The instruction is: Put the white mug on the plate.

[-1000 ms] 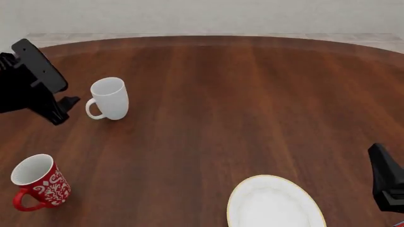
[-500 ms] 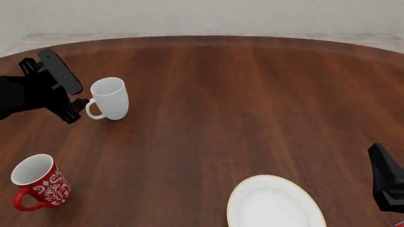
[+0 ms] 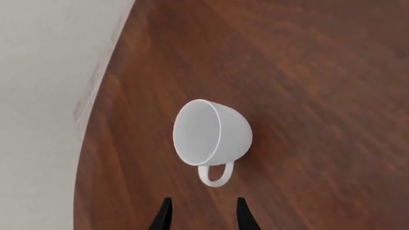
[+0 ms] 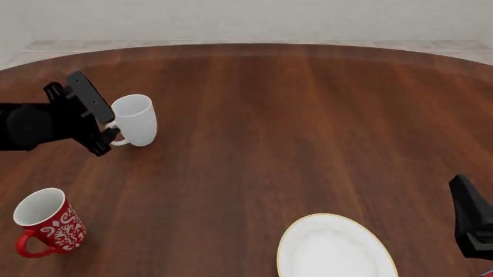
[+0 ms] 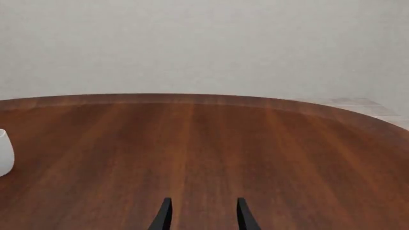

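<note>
Front view, table (image 4: 292,133): the dark wood surface fills nearly the whole frame. On it I see three vessels, none holding anything I can make out. The plate (image 4: 335,248), white with a thin gold rim, lies at the bottom edge right of centre, partly cut off, its face bare. The red mug (image 4: 48,222) with white ornament stands upright at lower left, its interior white, handle toward the bottom left corner. The white mug (image 4: 135,120) stands upright at upper left, well apart from the plate, handle pointing to the frame's left.

Open wood lies between the white mug and the plate; the red mug sits off that line.

My left arm enters from the left edge, roughly level, with the left gripper (image 4: 110,135) right at the mug's handle. In the left wrist view the left gripper (image 3: 202,213) shows its fingers spread, with the white mug (image 3: 213,134) just beyond the tips and the handle nearest them, not yet between them. The right gripper (image 5: 202,213) is likewise spread, over bare wood; its arm sits at the front view's lower right edge.
</note>
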Tool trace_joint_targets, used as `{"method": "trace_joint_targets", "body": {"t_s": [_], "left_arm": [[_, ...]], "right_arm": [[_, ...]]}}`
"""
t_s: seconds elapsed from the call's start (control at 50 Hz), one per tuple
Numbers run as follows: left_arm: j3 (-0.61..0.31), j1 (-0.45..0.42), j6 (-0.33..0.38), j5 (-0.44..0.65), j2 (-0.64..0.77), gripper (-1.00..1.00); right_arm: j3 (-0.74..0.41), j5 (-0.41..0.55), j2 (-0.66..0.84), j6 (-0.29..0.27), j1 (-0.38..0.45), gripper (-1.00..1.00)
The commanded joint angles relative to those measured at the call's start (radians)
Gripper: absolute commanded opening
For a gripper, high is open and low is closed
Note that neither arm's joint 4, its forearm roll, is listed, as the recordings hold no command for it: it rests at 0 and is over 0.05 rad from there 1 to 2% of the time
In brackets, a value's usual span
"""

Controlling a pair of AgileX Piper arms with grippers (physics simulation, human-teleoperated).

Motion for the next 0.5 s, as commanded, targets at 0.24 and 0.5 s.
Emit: {"method": "trace_joint_targets", "body": {"t_s": [0.24,0.5], "left_arm": [[-0.009,0.027,0.006,-0.066,0.079,1.00],[-0.015,0.035,0.008,-0.098,0.121,1.00]], "right_arm": [[-0.001,0.001,0.000,0.000,-0.001,1.00],[-0.001,0.001,0.000,0.001,-0.001,1.00]]}}
